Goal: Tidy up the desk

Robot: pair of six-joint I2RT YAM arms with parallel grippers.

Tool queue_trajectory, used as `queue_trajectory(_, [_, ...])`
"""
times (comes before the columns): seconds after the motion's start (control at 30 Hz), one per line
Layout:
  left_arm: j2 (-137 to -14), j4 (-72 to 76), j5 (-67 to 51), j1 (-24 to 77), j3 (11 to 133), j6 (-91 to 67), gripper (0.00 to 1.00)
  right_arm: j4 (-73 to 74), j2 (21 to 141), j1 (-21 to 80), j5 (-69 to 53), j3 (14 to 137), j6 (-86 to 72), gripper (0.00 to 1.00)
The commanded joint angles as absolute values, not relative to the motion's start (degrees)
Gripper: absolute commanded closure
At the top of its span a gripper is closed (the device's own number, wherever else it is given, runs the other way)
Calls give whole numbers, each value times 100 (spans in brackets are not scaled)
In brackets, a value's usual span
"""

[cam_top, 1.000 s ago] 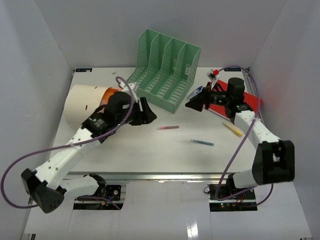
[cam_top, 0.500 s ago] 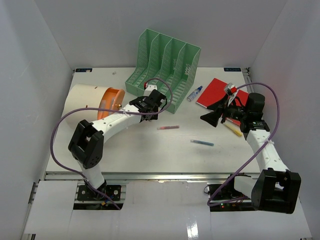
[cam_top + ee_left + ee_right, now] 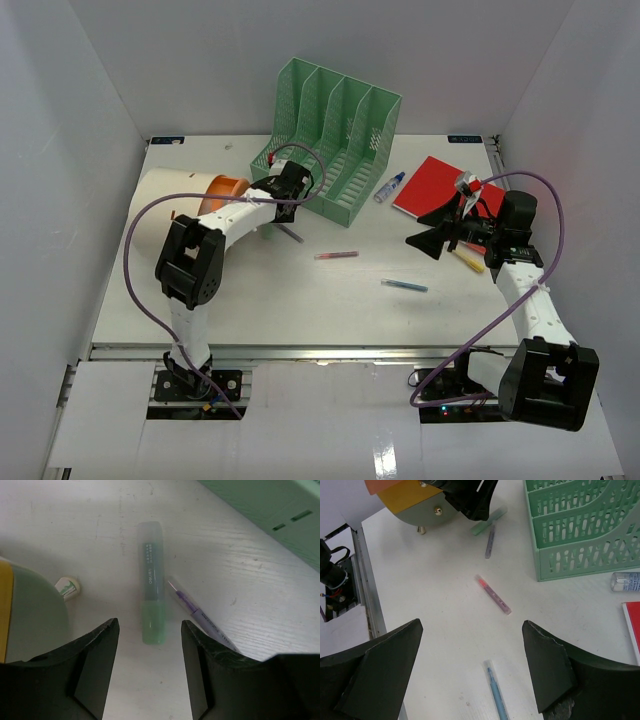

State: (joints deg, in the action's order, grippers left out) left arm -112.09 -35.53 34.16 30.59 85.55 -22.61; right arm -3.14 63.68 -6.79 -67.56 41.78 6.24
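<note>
The desk [image 3: 250, 300] is a white tabletop with pens scattered on it. My left gripper [image 3: 280, 205] hovers open by the front left corner of the green file organizer [image 3: 330, 140]. In the left wrist view its jaws [image 3: 149, 626] stand apart over bare desk. A green highlighter [image 3: 151, 605] lies just ahead of the tips, with a purple pen [image 3: 200, 617] beside it. My right gripper [image 3: 418, 230] hangs wide open and empty above the desk, near the red notebook [image 3: 445, 185]. A blue pen [image 3: 496, 692] lies below its jaws [image 3: 472, 630], and a pink pen [image 3: 493, 594] lies farther ahead.
A beige and orange container [image 3: 190, 200] lies at the left, close to the left arm. A small glue bottle [image 3: 390, 187] sits between organizer and notebook. A yellow pen [image 3: 465, 260] rests under the right arm. White walls enclose three sides.
My left gripper has swung from beside the container to the organizer's front left corner, over the highlighter. My right gripper has moved away from the glue bottle to the notebook's front edge and opened wider.
</note>
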Motion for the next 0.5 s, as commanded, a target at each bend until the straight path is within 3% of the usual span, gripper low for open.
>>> queue_trajectory(0.0, [-11289, -3467, 3410, 2945, 8899, -2013, 36, -532, 6258, -716, -6983, 4184, 659, 13])
queue_trajectory(0.47, [-11786, -3404, 3092, 2630, 8798, -1964, 37, -545, 6372, -771, -7115, 4201, 598, 13])
